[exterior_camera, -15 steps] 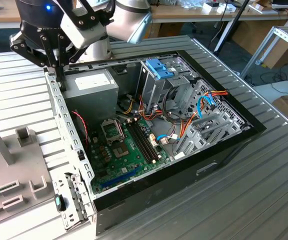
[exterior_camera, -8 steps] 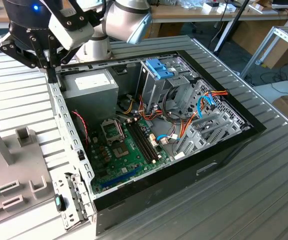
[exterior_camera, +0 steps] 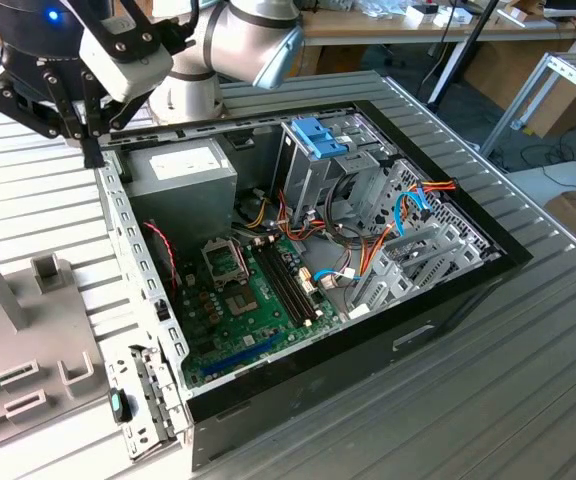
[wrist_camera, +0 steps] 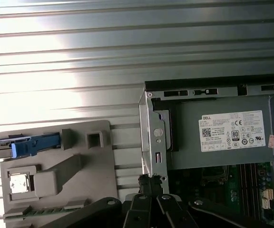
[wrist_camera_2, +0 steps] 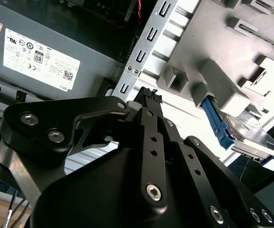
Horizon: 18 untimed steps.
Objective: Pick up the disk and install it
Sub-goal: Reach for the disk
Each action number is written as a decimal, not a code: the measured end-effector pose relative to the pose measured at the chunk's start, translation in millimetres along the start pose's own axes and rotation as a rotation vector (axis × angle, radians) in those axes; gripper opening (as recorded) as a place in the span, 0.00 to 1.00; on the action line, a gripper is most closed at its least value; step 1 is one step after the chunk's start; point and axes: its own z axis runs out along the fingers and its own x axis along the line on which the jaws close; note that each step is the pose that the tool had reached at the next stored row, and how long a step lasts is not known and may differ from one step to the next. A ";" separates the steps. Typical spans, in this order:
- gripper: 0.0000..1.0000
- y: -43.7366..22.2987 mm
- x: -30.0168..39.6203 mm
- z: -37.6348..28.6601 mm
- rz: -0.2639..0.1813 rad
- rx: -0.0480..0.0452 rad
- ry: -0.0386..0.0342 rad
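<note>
Open computer case (exterior_camera: 368,350); grey, possibly plastic, fixture (exterior_camera: 8,345).

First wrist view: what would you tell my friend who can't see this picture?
The black gripper, shut and empty, hangs by the edge of an open computer on a ribbed metal table. Beside the computer, the disk with its blue rail sits in a grey holder.

We find the computer case (exterior_camera: 368,365) lying open on the table (exterior_camera: 488,420). The power supply (exterior_camera: 183,178) sits in its far corner, the motherboard (exterior_camera: 253,300) before it. Beside the computer case, on the exterior view's left, lies the fixture (exterior_camera: 38,345); the disk (wrist_camera: 32,144) appears to rest on it.
</note>
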 end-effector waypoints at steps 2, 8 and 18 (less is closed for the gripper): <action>0.11 0.0 0.1 -0.1 0.000 0.0002 0.0002; 0.11 -0.3 3.6 -0.2 0.000 0.0001 0.0001; 0.11 -0.7 9.2 -0.3 0.000 0.0001 0.0001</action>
